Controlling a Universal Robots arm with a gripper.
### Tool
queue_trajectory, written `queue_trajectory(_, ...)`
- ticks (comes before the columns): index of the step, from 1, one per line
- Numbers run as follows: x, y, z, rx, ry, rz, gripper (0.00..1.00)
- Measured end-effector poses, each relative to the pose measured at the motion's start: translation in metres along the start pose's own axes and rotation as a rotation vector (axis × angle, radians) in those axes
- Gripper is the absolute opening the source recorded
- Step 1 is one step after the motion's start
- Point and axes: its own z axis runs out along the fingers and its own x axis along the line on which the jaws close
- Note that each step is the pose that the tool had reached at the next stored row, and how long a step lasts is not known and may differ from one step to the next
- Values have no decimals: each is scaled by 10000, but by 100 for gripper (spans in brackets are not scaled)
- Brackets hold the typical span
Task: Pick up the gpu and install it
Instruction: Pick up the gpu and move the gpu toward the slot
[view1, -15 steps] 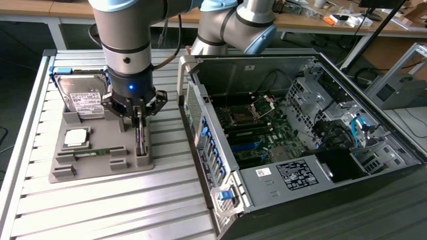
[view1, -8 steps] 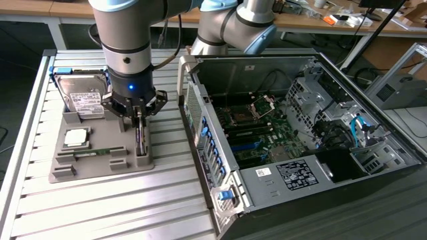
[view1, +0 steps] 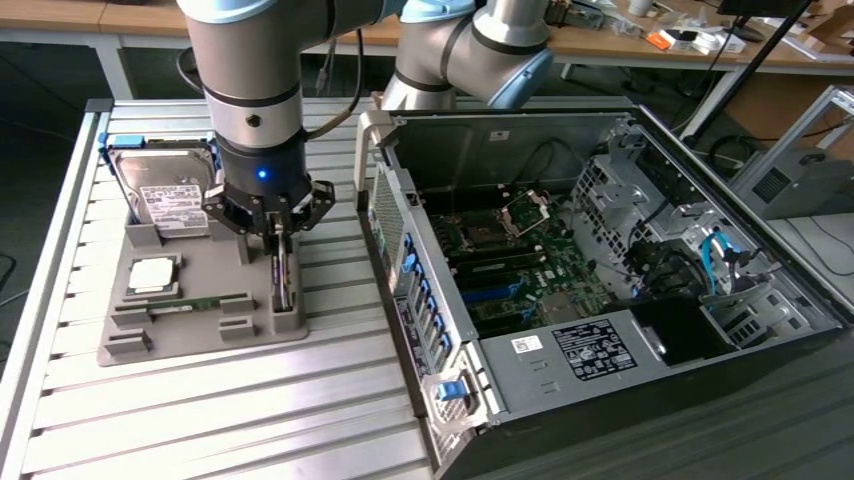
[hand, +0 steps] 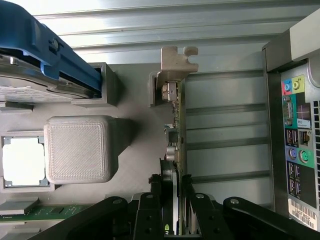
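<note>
Gpu (hand: 175, 130) sits right under your gripper (hand: 171, 181), standing on its long edge in a slot of the grey holder tray (hand: 135, 125), silver bracket (hand: 176, 62) at the end away from the wrist. Your fingers (hand: 156, 200) are drawn in to a narrow gap with one on each face of the card; they look clamped on its upper edge, and the card is seated in the tray. From the exterior view you see the gripper (view1: 274, 232) pointing straight down onto the gpu (view1: 280, 285) at the tray's edge nearest the computer case (view1: 601, 260). Beside the card on the same tray lie a memory stick (view1: 200, 302) and a processor (view1: 151, 275) — and beyond them a hard drive (view1: 167, 190) stands in a blue carrier (hand: 50, 55). The tray rests on a slatted metal table (view1: 200, 420). The case lies open on its side, motherboard (view1: 507, 250) exposed, its rear ports (hand: 295, 125) facing the tray.
</note>
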Motion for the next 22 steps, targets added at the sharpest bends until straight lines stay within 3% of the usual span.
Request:
queue_trajectory(6, -1, 1, -29, -1, -1, 1, 27)
queue_trajectory(13, -5, 8, -186, 0, 0, 1, 27)
queue_trajectory(22, -8, 14, -318, 0, 0, 1, 27)
